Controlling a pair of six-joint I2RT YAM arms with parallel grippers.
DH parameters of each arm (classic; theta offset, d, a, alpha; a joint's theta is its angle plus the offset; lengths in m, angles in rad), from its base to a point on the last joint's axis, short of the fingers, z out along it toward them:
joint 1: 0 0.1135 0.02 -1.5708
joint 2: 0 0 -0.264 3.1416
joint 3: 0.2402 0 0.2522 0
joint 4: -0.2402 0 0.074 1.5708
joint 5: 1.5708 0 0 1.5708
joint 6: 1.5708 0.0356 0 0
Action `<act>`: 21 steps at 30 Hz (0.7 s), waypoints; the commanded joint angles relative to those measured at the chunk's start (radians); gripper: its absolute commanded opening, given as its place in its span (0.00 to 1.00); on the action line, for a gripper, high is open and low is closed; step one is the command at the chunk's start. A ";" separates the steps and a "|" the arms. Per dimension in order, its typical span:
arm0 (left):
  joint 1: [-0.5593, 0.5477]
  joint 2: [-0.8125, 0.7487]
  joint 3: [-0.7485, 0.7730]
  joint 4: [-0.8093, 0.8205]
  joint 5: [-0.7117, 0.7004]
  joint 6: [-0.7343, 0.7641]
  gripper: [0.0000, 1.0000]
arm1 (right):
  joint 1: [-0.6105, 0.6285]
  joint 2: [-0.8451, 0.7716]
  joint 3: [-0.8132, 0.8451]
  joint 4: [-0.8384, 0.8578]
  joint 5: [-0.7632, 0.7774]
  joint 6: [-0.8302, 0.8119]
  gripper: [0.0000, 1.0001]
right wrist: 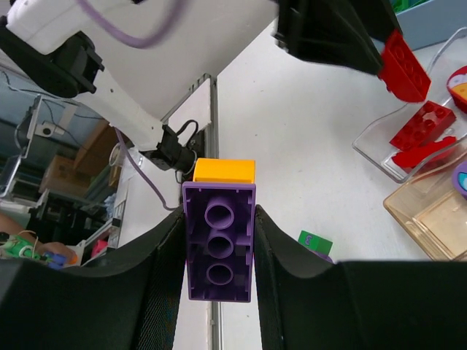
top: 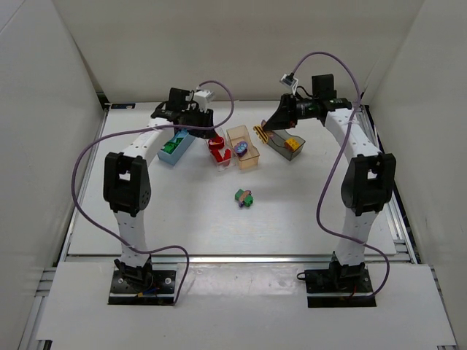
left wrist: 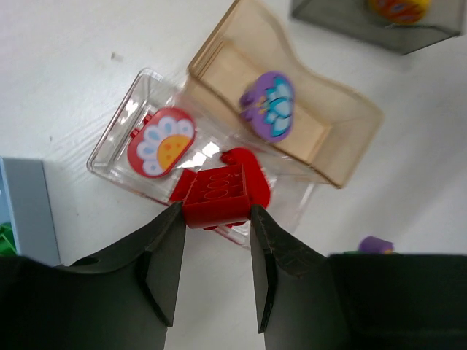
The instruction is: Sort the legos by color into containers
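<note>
At far centre, over the edge of the clear bin [left wrist: 117, 142], a red brick [left wrist: 219, 195] sits pinched in my left gripper [left wrist: 217, 213]. More red pieces [left wrist: 162, 143] lie inside the bin. To the right, near the grey bin [top: 281, 146], my right gripper [right wrist: 219, 215] clamps a purple brick [right wrist: 219, 248] with a yellow brick [right wrist: 224, 170] at its end. Two loose legos [top: 244, 197], green and purple, rest mid-table [top: 182, 219], nearer me.

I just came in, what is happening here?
A robot is sorting toy bricks by color. The left hand holds a red brick near the clear bin, which has red pieces inside. The right hand grips a purple brick with a yellow one attached. A few loose bricks lie mid-table.
</note>
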 commanded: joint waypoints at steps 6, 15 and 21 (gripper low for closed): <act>-0.005 0.067 0.076 -0.061 -0.139 0.025 0.18 | -0.022 -0.075 -0.018 -0.026 0.012 -0.043 0.00; 0.023 0.063 0.068 -0.046 0.141 -0.031 0.80 | -0.025 -0.049 -0.012 -0.038 0.004 -0.056 0.00; 0.074 -0.028 0.053 0.045 0.456 -0.122 0.86 | -0.013 -0.026 -0.012 0.007 -0.018 -0.018 0.00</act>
